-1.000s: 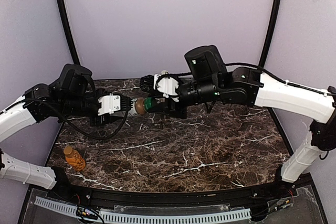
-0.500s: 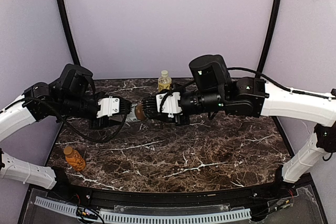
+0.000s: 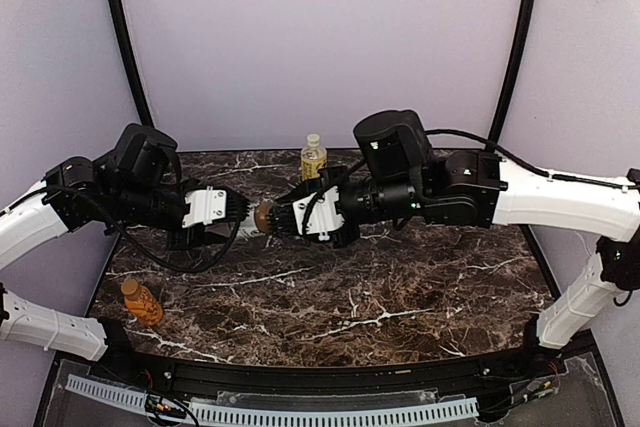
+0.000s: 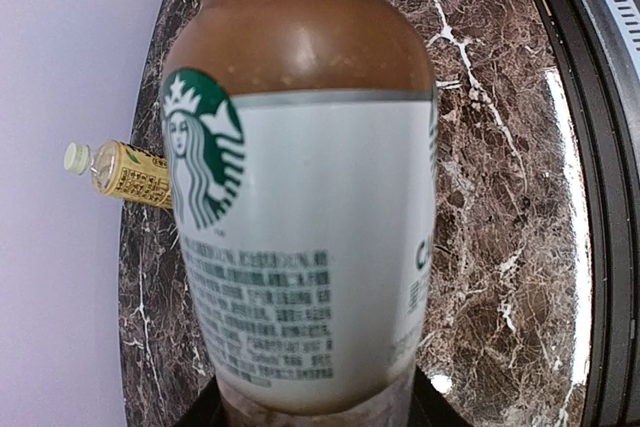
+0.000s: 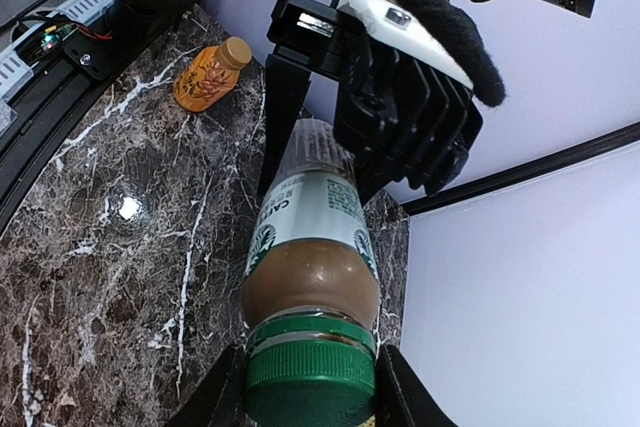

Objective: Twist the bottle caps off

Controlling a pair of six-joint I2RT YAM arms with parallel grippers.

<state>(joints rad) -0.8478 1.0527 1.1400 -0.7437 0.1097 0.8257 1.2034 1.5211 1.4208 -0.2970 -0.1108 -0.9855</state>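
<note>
Hanging horizontal above the table (image 3: 400, 297), the white-labelled bottle (image 3: 265, 215) has its base clamped in the left gripper (image 3: 246, 213) and its green cap (image 5: 310, 382) pinched by the right gripper (image 3: 284, 219), long axis running gripper to gripper.

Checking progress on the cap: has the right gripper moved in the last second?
Yes. The right gripper shifted down the top view, uncovering the yellow bottle that it hid before.

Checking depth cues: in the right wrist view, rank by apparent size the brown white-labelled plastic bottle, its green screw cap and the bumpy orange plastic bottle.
1. brown white-labelled plastic bottle
2. green screw cap
3. bumpy orange plastic bottle, farther from the camera, so its true size is unsure
</note>
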